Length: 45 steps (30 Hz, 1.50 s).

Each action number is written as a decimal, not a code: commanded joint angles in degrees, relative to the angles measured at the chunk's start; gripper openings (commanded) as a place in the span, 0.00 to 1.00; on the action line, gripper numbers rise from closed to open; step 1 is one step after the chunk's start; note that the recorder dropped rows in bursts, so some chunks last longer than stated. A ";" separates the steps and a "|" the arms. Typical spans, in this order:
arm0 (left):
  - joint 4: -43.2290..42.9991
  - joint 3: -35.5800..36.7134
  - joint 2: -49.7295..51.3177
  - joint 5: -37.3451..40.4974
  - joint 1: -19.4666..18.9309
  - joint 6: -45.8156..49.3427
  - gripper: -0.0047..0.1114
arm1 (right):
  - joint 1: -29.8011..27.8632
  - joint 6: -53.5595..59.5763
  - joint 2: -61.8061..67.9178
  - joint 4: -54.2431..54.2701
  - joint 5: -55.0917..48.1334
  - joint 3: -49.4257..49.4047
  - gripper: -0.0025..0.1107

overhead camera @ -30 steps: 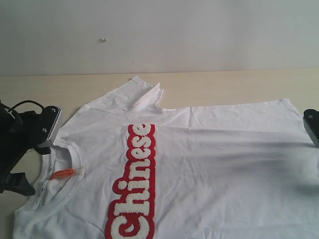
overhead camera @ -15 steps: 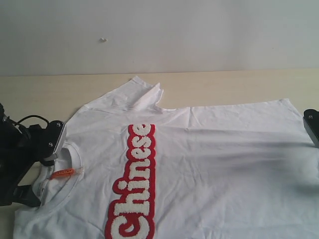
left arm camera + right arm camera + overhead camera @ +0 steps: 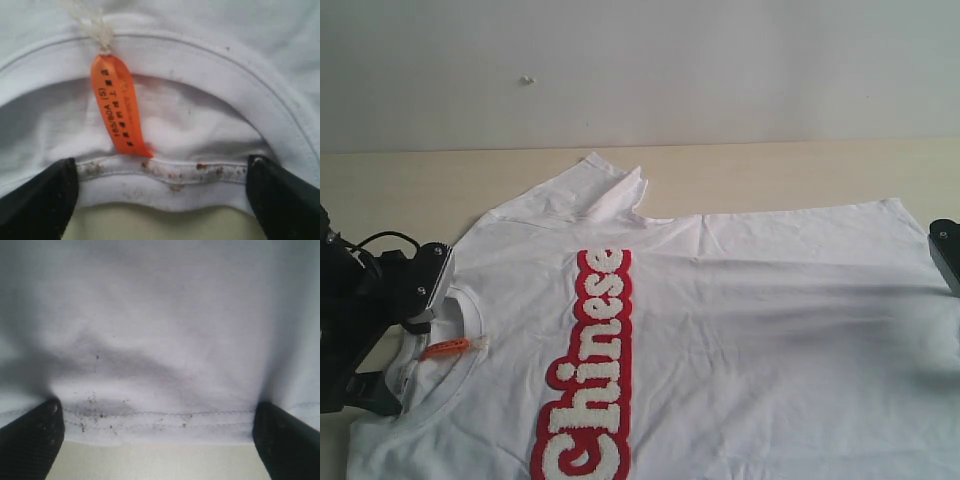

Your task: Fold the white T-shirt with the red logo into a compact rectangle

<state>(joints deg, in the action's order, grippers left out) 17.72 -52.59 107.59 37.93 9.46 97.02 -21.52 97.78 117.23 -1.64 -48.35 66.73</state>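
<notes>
The white T-shirt [image 3: 740, 330] lies flat on the table, collar to the left and hem to the right. The red logo [image 3: 590, 370] with fluffy white letters runs across its chest. My left gripper [image 3: 400, 335] stands open at the collar [image 3: 165, 180]. Its two black fingers [image 3: 40, 200] straddle the collar's back edge, just below the orange neck tag [image 3: 117, 107]. My right gripper [image 3: 946, 255] shows only partly at the right frame edge. It is open too, its fingers [image 3: 287, 440] set wide on either side of the stitched hem [image 3: 160, 420].
The shirt rests on a pale wooden table [image 3: 770, 175] with a white wall [image 3: 670, 70] behind it. One sleeve [image 3: 605, 190] is creased and partly folded at the far side. The shirt's near part runs out of the exterior view.
My left gripper has dropped lower and closer to the collar, then held still. The right gripper and the shirt have not moved.
</notes>
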 commanded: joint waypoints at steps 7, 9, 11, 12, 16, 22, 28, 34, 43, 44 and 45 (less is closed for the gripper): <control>-1.58 1.05 1.71 -0.96 0.24 0.12 0.45 | 0.18 1.11 3.97 2.13 -0.96 -1.67 0.90; -3.48 1.43 1.71 -0.87 0.24 0.12 0.26 | 0.18 1.11 3.97 2.13 -0.96 -1.67 0.90; -4.25 1.43 1.71 -1.30 0.24 0.12 0.08 | 0.18 1.11 3.97 2.13 -0.96 -1.67 0.90; -4.52 1.43 1.71 -1.73 0.24 0.12 0.04 | 0.18 1.11 3.97 2.13 -0.96 -1.67 0.90; -7.17 1.43 1.71 -1.80 0.24 -0.96 0.04 | 0.18 1.11 3.97 2.13 -0.96 -1.67 0.90; -15.82 1.31 -0.17 -3.90 0.24 -10.20 0.04 | 0.18 1.11 3.97 5.44 -0.02 -1.67 0.90; -15.82 1.31 -0.40 -5.55 0.24 -10.35 0.04 | 0.18 10.56 3.97 5.10 -0.07 -1.67 0.90; -15.82 1.31 -0.40 -6.00 0.24 -10.35 0.04 | 0.18 9.94 4.02 1.01 -4.99 -1.77 0.90; -15.82 1.31 -0.40 -5.87 0.24 -10.35 0.04 | 0.18 9.94 4.11 3.13 -8.64 -1.77 0.90; -15.82 1.31 -0.40 -5.87 0.24 -10.35 0.04 | 0.18 9.94 4.11 3.13 -8.76 -1.77 0.90; -15.82 1.31 -0.40 -5.87 0.24 -10.35 0.04 | 0.18 9.94 4.11 3.13 -8.90 -1.77 0.90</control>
<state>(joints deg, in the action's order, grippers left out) 3.02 -51.91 106.89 32.97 9.95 87.15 -21.52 106.90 117.32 1.38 -49.33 66.86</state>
